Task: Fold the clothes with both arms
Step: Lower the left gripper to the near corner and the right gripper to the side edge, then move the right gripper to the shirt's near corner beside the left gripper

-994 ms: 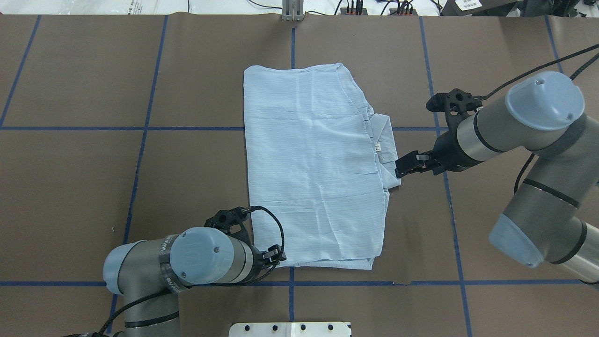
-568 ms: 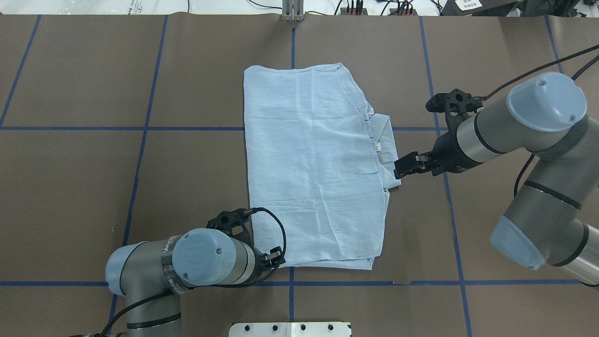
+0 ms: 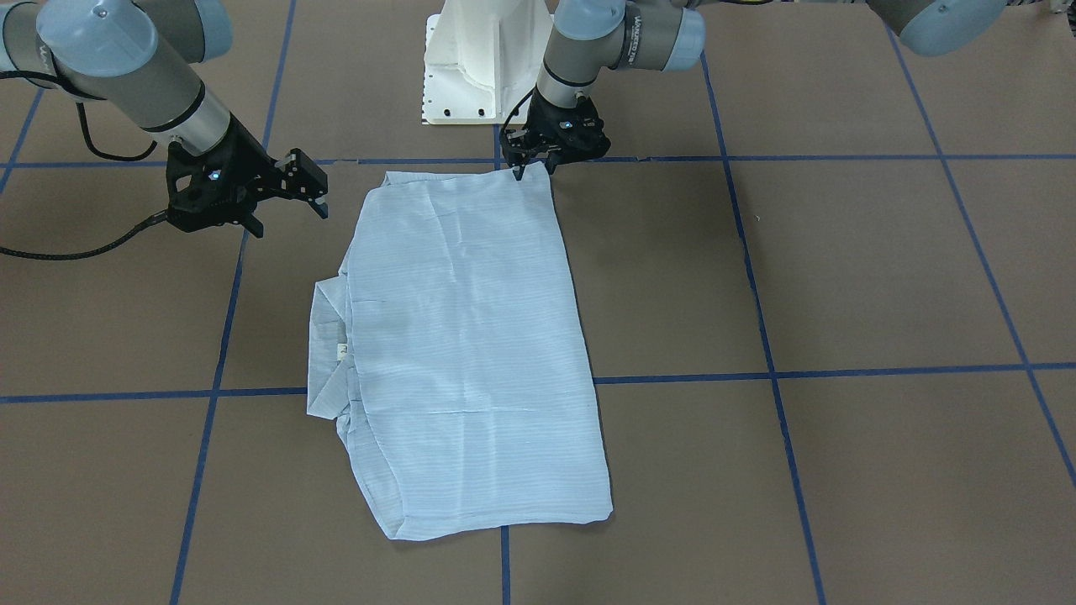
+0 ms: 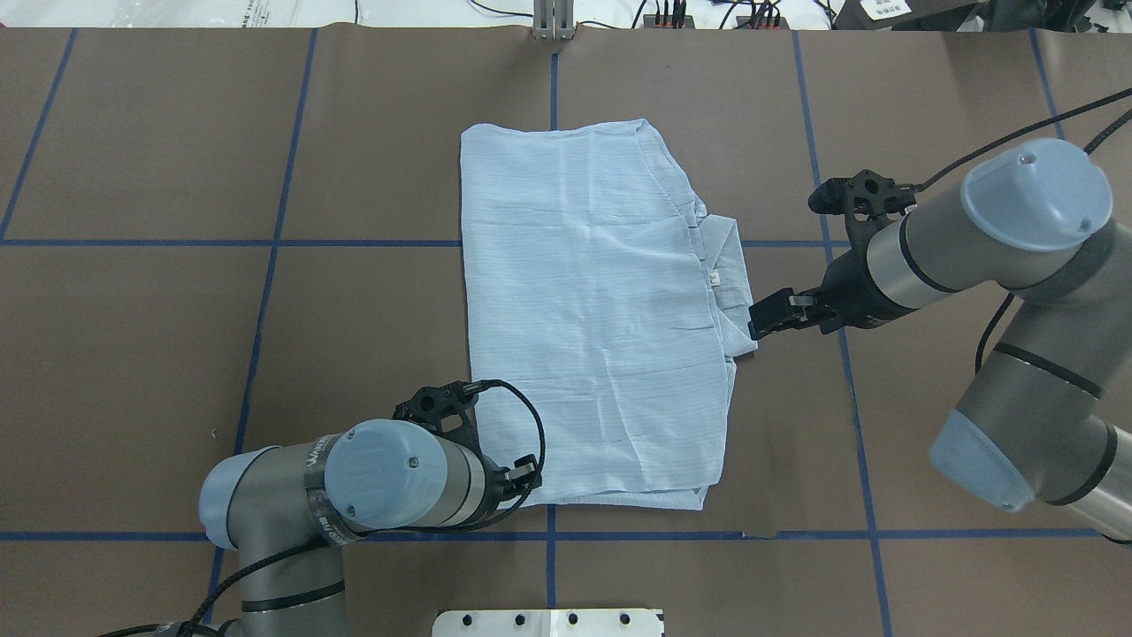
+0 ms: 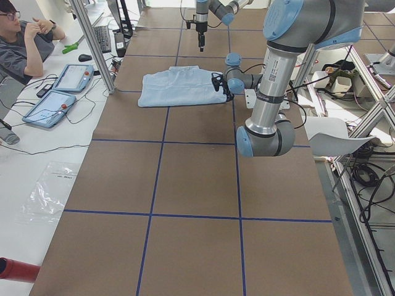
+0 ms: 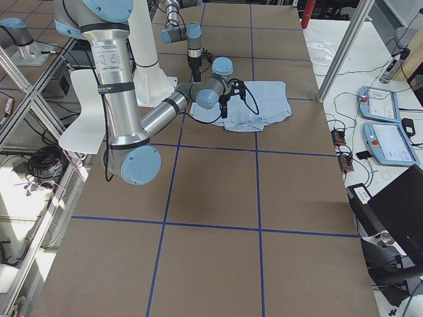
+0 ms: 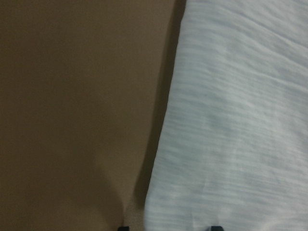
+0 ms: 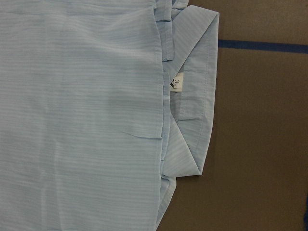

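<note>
The clothes are one pale-blue striped shirt (image 4: 592,310) folded into a flat rectangle at the table's middle, also seen from across the table (image 3: 462,336). Its collar (image 8: 192,115) and neck label (image 8: 177,84) stick out on the robot's right side. My left gripper (image 4: 523,478) points down at the shirt's near left corner (image 3: 528,172). It is open, and its fingertips (image 7: 122,227) straddle the cloth edge. My right gripper (image 4: 762,320) hovers open just beside the collar (image 3: 290,220), holding nothing.
The white pedestal base (image 4: 548,622) stands at the near table edge behind the shirt. Blue tape lines (image 4: 265,265) cross the brown table cover. A person (image 5: 24,43) sits by two tablets (image 5: 62,92) at the far side.
The left arm has shifted slightly toward the shirt's corner. The right arm has not moved. The shirt lies unmoved.
</note>
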`<action>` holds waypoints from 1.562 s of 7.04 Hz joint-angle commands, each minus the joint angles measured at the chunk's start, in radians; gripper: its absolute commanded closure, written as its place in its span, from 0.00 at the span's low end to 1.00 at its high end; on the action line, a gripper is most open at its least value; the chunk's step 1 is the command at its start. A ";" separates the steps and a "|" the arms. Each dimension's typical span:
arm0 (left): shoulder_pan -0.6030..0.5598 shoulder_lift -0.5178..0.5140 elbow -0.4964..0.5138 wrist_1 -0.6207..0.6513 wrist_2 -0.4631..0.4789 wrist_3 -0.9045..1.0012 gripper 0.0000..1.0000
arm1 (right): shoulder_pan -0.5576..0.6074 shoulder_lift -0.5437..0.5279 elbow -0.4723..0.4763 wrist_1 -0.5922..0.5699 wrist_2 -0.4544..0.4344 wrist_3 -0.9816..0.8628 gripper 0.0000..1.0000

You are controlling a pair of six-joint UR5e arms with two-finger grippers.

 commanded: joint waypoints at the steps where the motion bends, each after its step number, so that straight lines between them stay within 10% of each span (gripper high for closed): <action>1: -0.003 -0.004 0.003 0.000 0.000 0.001 0.37 | -0.001 -0.001 -0.004 0.000 0.000 -0.001 0.00; 6: -0.001 -0.006 0.015 0.000 -0.003 -0.001 0.44 | -0.001 0.001 -0.002 0.000 0.000 -0.001 0.00; 7: -0.001 -0.007 0.017 0.001 -0.003 -0.001 0.50 | -0.001 0.001 -0.001 0.000 0.000 -0.001 0.00; 9: -0.001 -0.020 0.015 0.009 -0.004 -0.010 1.00 | -0.001 0.002 0.001 0.000 0.000 -0.001 0.00; 11: -0.031 -0.026 0.012 0.010 -0.012 -0.010 1.00 | -0.006 0.004 0.004 0.002 0.001 0.009 0.00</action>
